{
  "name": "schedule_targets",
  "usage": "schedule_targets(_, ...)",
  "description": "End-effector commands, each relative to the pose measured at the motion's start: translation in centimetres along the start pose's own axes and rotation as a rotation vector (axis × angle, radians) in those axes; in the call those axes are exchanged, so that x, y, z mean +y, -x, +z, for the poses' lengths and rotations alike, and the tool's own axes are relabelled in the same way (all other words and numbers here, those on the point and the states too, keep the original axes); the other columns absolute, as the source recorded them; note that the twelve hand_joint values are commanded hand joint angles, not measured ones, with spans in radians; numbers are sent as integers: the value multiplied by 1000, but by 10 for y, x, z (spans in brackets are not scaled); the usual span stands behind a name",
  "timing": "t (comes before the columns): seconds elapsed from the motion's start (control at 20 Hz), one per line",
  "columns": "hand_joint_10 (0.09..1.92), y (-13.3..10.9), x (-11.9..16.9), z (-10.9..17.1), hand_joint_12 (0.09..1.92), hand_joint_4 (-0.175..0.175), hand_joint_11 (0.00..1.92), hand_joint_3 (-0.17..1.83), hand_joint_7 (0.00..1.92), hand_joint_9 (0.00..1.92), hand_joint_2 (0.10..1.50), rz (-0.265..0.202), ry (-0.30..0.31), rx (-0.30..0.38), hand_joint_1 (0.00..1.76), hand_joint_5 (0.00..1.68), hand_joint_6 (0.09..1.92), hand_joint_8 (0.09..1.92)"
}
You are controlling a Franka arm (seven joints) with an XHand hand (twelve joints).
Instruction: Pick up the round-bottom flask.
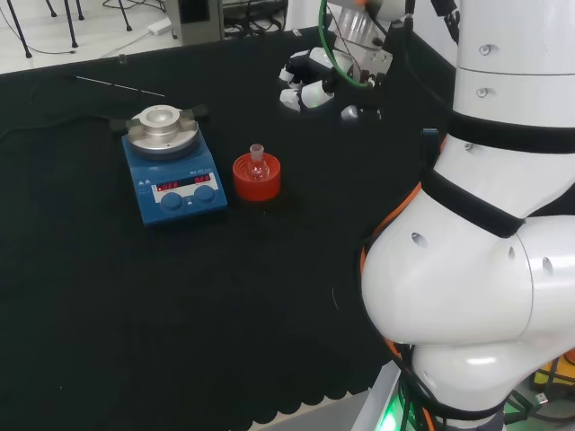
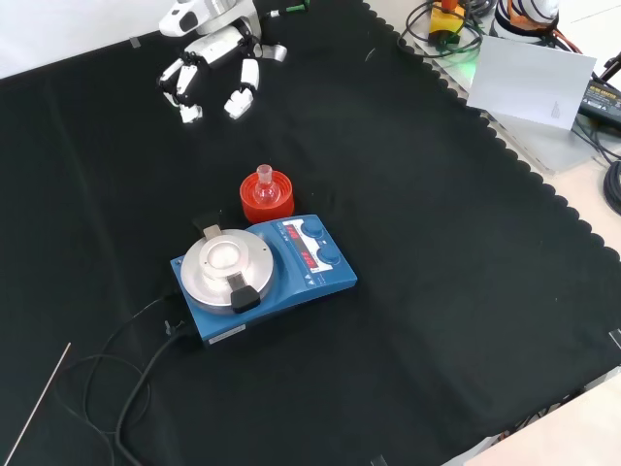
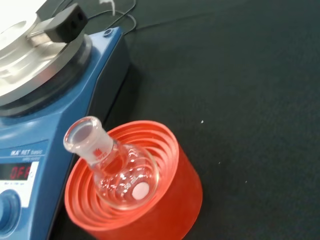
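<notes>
A small clear round-bottom flask (image 1: 258,162) rests in a red ribbed ring stand (image 1: 257,179) on the black cloth, just right of a blue hotplate in the head view. In the front view the flask (image 2: 263,186) and stand (image 2: 267,198) sit behind the hotplate. The wrist view shows the flask (image 3: 117,170) close up, neck tilted toward the hotplate, seated in the stand (image 3: 145,210). The black and white hand (image 1: 308,83) hovers apart from the flask, up and to its right in the head view, fingers relaxed and holding nothing. In the front view the hand (image 2: 215,60) hangs well behind the flask.
A blue hotplate (image 1: 172,180) with a round metal top (image 2: 226,265) stands beside the stand, its cable trailing over the cloth (image 2: 126,369). A thin rod (image 1: 117,87) lies at the far left in the head view. The arm's white links (image 1: 485,224) stand at the right.
</notes>
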State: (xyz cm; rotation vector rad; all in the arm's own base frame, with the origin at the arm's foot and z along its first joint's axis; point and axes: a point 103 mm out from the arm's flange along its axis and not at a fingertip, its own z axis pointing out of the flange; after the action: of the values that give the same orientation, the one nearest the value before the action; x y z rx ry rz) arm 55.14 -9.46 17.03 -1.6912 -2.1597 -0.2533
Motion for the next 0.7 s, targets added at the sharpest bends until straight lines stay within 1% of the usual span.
schedule_targets(0.05,869,2,-9,13,1492,-101,91,548,612,687,826,-35,-25,18,803,500,847,756)
schedule_targets(0.35,869,8,-20,32,1493,-101,91,547,613,689,817,-48,-53,38,816,504,852,758)
schedule_targets(0.45,868,10,-23,39,1492,-101,93,545,613,690,809,-51,-49,60,824,501,852,758)
schedule_targets(0.7,867,11,-25,49,1491,-99,96,541,618,693,767,-59,-51,67,843,497,850,760)
